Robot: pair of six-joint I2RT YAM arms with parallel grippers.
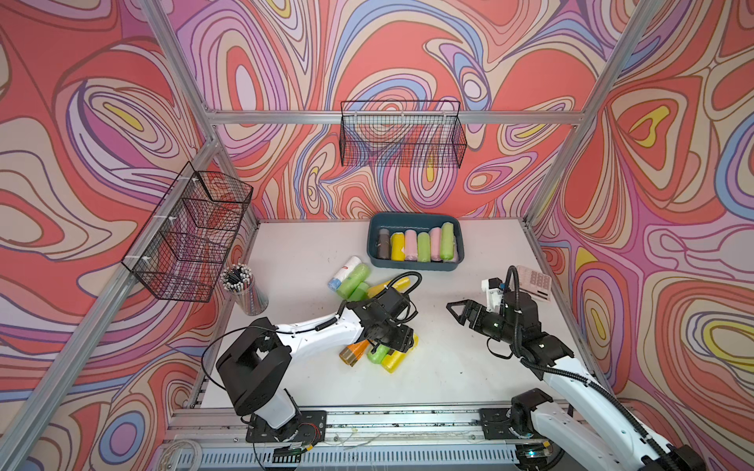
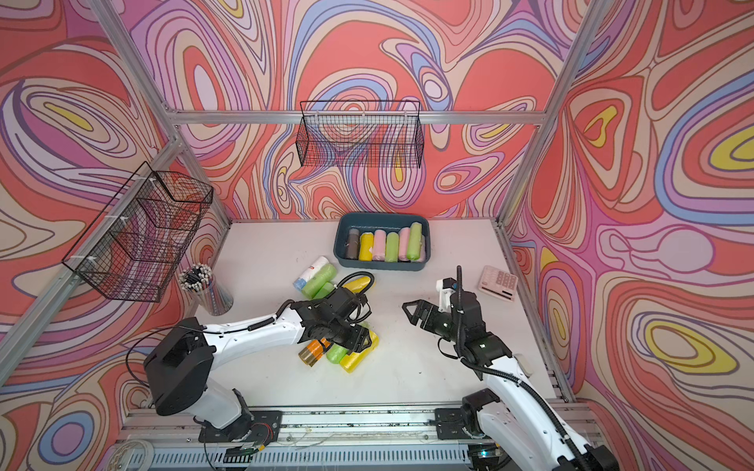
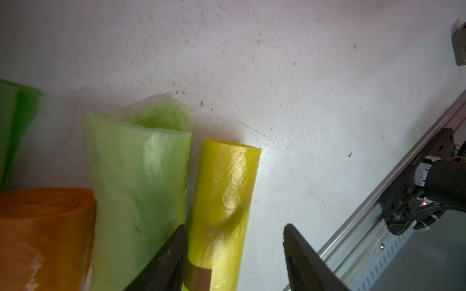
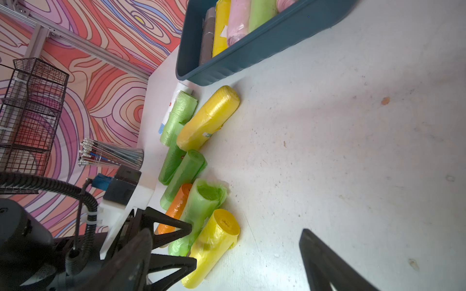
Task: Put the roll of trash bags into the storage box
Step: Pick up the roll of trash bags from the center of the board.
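Note:
A yellow roll of trash bags (image 3: 222, 201) lies on the white table at the near end of a small pile, against a light green roll (image 3: 138, 176) and an orange roll (image 3: 42, 226). My left gripper (image 3: 234, 228) is down over it, open. One finger is still above where the yellow and green rolls meet. The other stands clear of the yellow roll's far side. In both top views the left gripper (image 1: 402, 342) covers most of the pile. The teal storage box (image 1: 414, 265) at the back holds several rolls. My right gripper (image 1: 457, 312) hovers open and empty to the right.
A second pile of white, green and yellow rolls (image 1: 359, 279) lies between the left arm and the box. A cup of pencils (image 1: 245, 285) stands at the left, a pink calculator (image 1: 534, 281) at the right. Black wire baskets (image 1: 402, 134) hang on the walls.

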